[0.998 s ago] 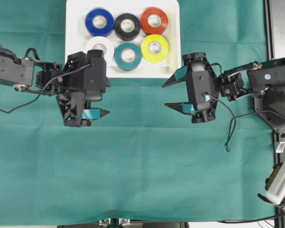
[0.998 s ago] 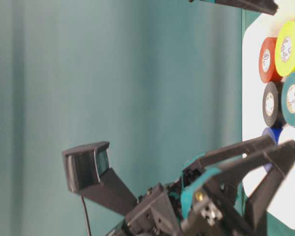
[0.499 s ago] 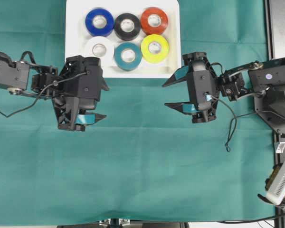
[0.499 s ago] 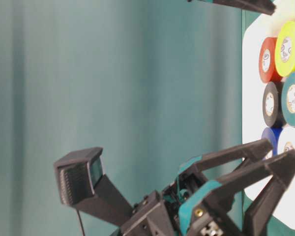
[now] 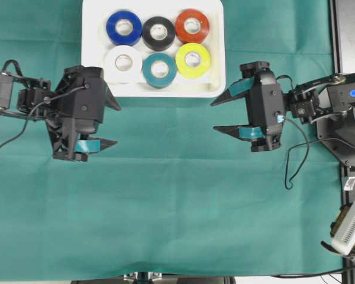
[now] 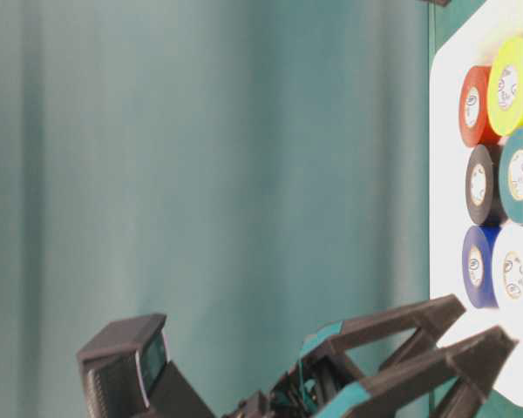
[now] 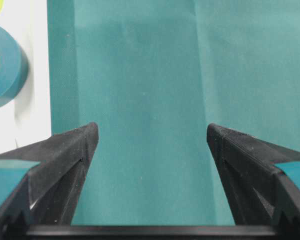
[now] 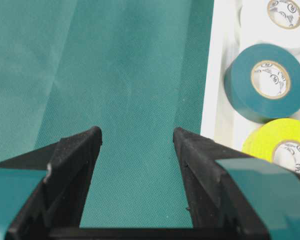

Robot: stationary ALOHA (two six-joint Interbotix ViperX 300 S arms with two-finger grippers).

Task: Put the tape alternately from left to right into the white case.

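All 6 tape rolls inside white case; left pincer nearer, right pincer opposite, both agape, empty.

White case, blue roll, yellow roll, green cloth

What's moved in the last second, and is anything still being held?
Both arms pulled back from the white case: the left gripper slid left, uncovering the white roll, and the right gripper slid right. Both stay open and empty. All six rolls sit unmoved in the case.
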